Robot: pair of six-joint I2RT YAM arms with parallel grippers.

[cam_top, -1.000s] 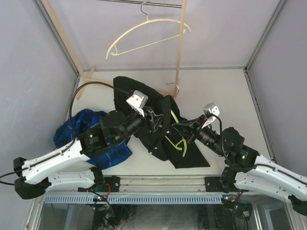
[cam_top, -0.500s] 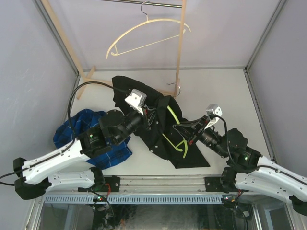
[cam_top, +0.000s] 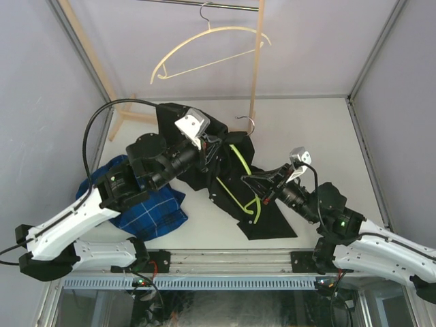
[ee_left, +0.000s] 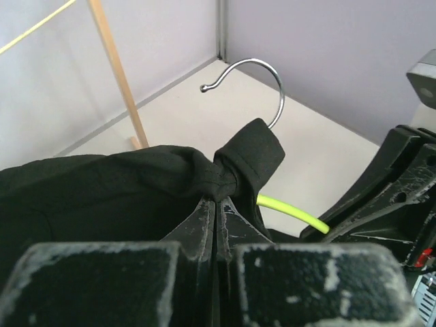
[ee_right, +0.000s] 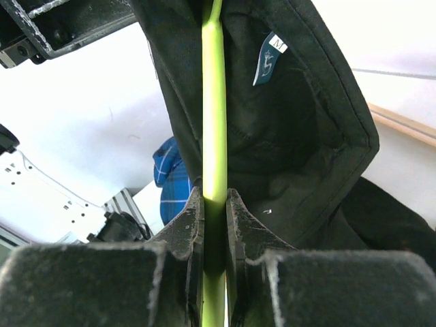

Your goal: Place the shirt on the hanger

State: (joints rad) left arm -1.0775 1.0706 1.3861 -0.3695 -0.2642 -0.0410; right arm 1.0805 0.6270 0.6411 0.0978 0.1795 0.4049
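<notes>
Near right, the thin lime-green plastic hanger [ee_right: 214, 102] is clamped in the right gripper [ee_right: 214, 199], its bar running into the plain black collared shirt [ee_left: 102, 191] at mid-table, whose fabric is pinched farther left by the left gripper [ee_left: 216, 203], probably to be drawn next over the hanger's shoulder.

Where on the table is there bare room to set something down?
Widest bare patch: the table's far right, between the shirt and the right wall. A smaller gap at the near edge, between the blue plaid shirt and the black hem. Crowded middle: left gripper, right gripper, hanger.
</notes>
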